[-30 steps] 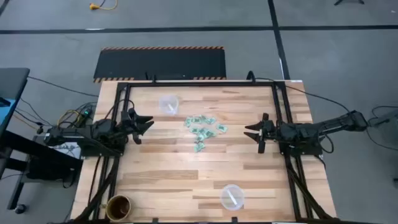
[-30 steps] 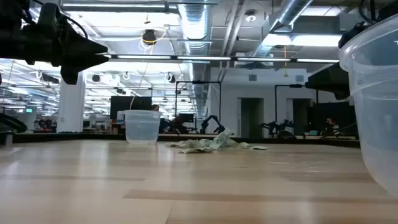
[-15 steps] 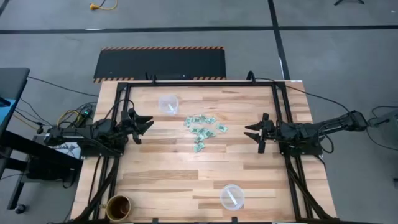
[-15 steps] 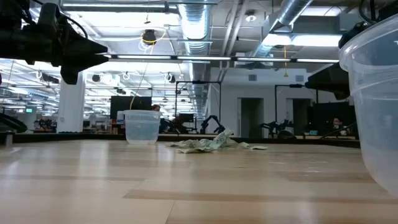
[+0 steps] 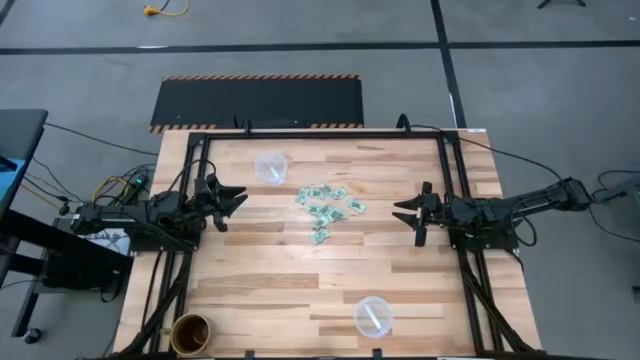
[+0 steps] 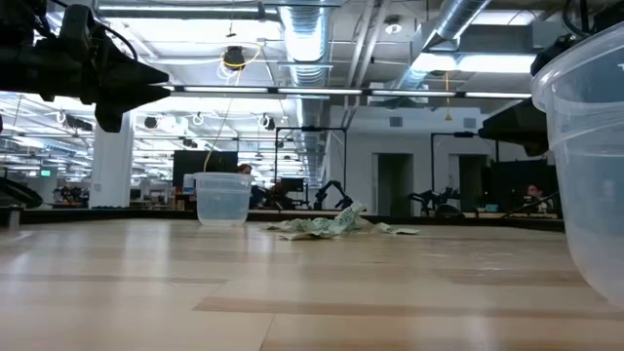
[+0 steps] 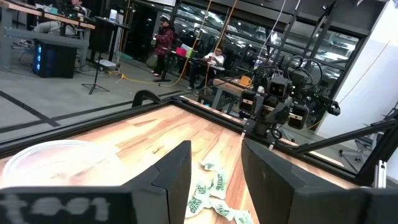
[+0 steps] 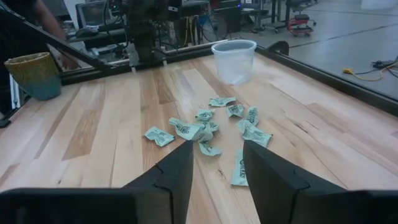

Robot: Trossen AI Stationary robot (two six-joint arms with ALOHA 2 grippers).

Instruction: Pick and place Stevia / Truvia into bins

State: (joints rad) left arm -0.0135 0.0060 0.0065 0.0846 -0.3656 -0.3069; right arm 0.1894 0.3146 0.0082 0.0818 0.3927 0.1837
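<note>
From above, the Stevia packets (image 5: 327,206) lie scattered mid-counter (image 5: 260,280), between the left gripper (image 5: 232,200) and right gripper (image 5: 408,213), both open and empty. One clear cup (image 5: 270,167) stands near the far edge, another (image 5: 373,316) near the front. The right wrist view shows the brown cup (image 8: 36,75) upright.

Looking like a robotics lab in an open industrial hall: exposed ducts (image 6: 302,39) and pipes running overhead, strip lights glowing, more robot rigs (image 7: 273,102) standing beyond the wooden worktop (image 5: 300,270), people sitting at desks (image 7: 53,22) toward 11 o'clock, cables (image 5: 60,185) trailing across grey concrete floor (image 5: 560,100).
</note>
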